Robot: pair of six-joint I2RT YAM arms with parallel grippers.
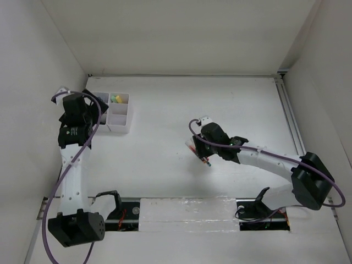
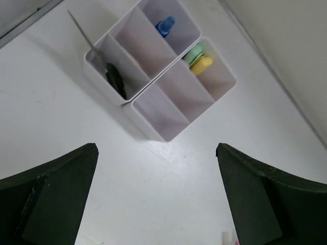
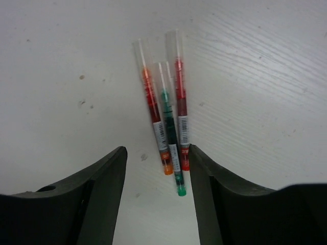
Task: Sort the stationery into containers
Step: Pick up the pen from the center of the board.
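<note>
The white organizer box (image 2: 153, 130) stands at the table's far left (image 1: 120, 130). It holds black-handled scissors (image 2: 115, 77), a blue-capped bottle (image 2: 165, 24), and green (image 2: 193, 52) and yellow (image 2: 203, 64) highlighters, also seen from above (image 1: 116, 99). My left gripper (image 2: 156, 153) is open and empty, held above the table short of the box, beside it in the top view (image 1: 91, 103). My right gripper (image 3: 157, 155) is open, low over three pens lying side by side: orange-red (image 3: 152, 115), green (image 3: 171, 145) and red (image 3: 181, 102). Their near ends lie between its fingertips (image 1: 199, 150).
A small pink item (image 2: 230, 238) shows at the bottom edge of the left wrist view. White walls enclose the table on the left, back and right. A metal rail (image 1: 291, 118) runs along the right side.
</note>
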